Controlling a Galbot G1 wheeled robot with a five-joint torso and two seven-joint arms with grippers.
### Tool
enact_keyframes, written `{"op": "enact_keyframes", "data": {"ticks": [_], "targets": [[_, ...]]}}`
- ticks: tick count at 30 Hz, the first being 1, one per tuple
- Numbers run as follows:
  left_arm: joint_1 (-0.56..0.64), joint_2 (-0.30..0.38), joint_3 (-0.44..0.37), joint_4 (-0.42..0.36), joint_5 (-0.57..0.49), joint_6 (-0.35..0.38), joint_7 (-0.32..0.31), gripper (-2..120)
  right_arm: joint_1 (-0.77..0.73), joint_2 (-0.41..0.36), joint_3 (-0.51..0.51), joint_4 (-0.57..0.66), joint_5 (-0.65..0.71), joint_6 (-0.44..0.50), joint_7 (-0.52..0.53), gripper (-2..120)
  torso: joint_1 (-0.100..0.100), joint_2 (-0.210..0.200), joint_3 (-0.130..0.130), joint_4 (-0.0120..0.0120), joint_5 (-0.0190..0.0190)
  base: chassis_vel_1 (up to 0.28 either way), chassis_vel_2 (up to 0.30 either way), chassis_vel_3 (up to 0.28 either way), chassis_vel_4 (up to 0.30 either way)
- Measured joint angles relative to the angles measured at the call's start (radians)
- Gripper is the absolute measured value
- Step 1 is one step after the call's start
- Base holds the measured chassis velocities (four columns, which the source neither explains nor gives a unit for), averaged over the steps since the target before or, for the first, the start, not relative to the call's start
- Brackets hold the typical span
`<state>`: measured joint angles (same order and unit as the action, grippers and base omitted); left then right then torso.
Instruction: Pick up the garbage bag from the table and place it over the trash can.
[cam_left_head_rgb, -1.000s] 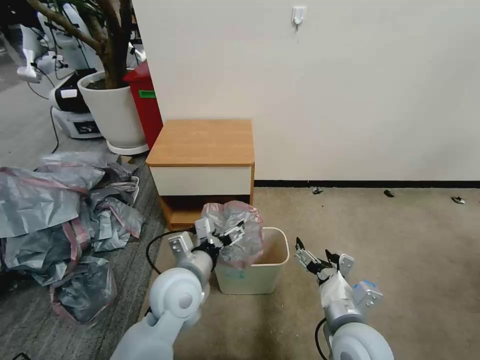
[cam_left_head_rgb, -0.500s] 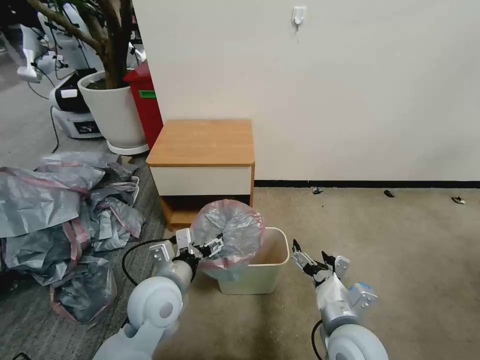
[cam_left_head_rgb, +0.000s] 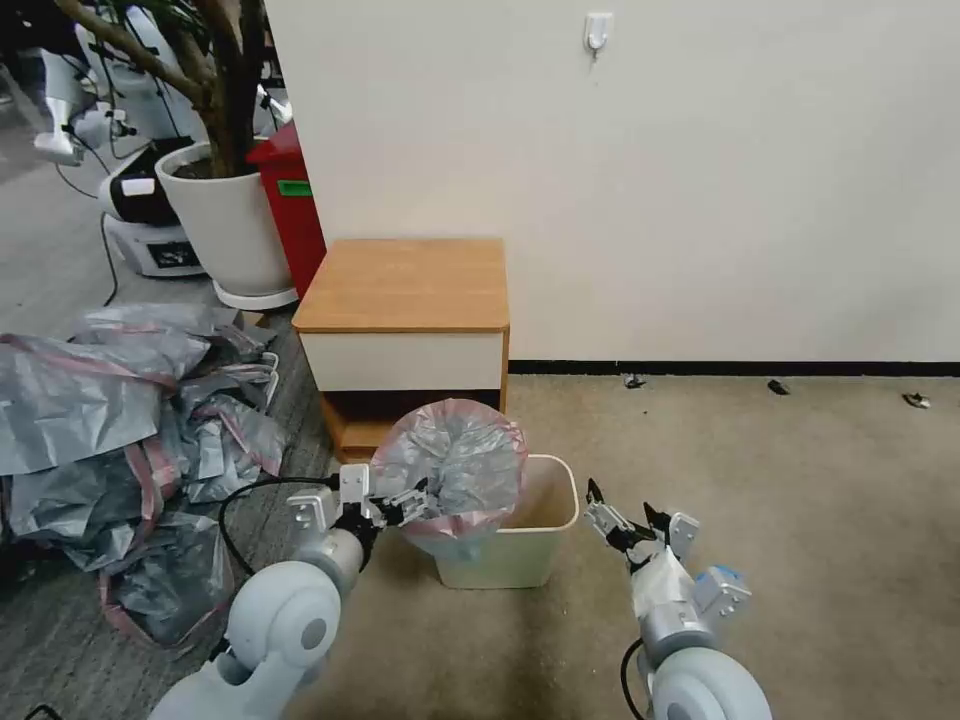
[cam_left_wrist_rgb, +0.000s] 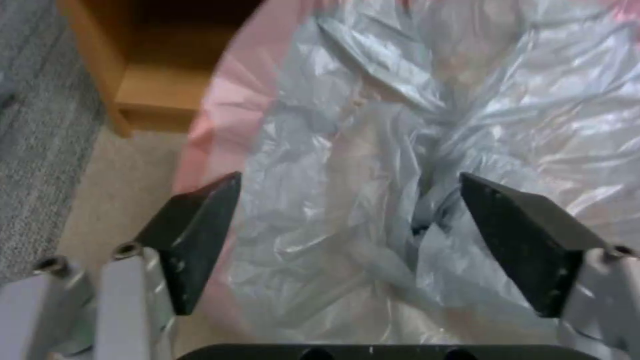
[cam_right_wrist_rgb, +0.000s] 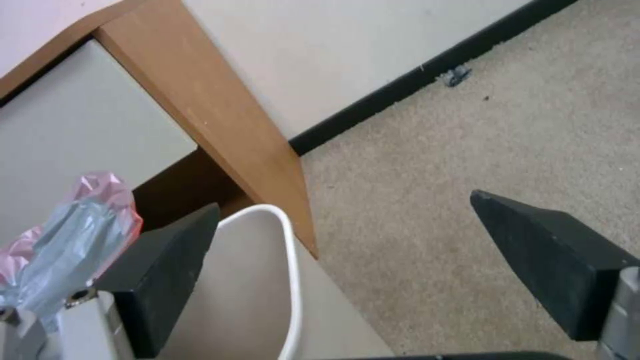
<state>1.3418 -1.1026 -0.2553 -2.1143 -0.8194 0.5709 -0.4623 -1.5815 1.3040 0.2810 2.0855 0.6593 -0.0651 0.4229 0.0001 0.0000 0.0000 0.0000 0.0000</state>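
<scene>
Over left half of trash can (cam_left_head_rgb: 545, 520): garbage bag (cam_left_head_rgb: 455, 470) draped, right rim bare; left gripper (cam_left_head_rgb: 400, 503) spread beside bag, clasping nothing; right gripper (cam_left_head_rgb: 622, 518) spread right of can; risks sliding off, unanchored

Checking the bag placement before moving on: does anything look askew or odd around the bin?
Yes. The garbage bag sits lopsided, bunched over the left side of the trash can, leaving its right rim bare. The left gripper is open beside it; the right gripper is open, apart.
</scene>
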Motion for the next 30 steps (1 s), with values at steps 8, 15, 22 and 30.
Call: {"op": "enact_keyframes", "data": {"ticks": [8, 15, 22, 30], "targets": [[-0.018, 0.009, 0.041, 0.035, 0.041, -0.019, 0.03, 74, -0.006, 0.004, 0.003, -0.003, -0.006, 0.005, 0.0, 96, 0.0, 0.0, 0.0, 0.0, 0.0, 0.0, 0.0, 0.0, 0.0], [-0.034, 0.025, 0.059, 0.048, 0.03, -0.016, 0.028, 74, -0.011, 0.005, 0.007, -0.003, -0.009, 0.01, 0.0, 96, 0.0, 0.0, 0.0, 0.0, 0.0, 0.0, 0.0, 0.0, 0.0], [-0.071, 0.053, 0.092, 0.073, -0.04, 0.002, -0.003, 74, -0.01, 0.005, 0.009, -0.011, -0.009, 0.013, 0.0, 95, 0.0, 0.0, 0.0, 0.0, 0.0, 0.0, 0.0, 0.0, 0.0], [-0.112, 0.072, 0.122, 0.097, -0.088, 0.007, -0.029, 67, -0.004, 0.002, 0.01, -0.025, -0.009, 0.016, 0.001, 92, 0.0, 0.0, 0.0, 0.0, 0.0, 0.0, 0.0, 0.0, 0.0]]}}
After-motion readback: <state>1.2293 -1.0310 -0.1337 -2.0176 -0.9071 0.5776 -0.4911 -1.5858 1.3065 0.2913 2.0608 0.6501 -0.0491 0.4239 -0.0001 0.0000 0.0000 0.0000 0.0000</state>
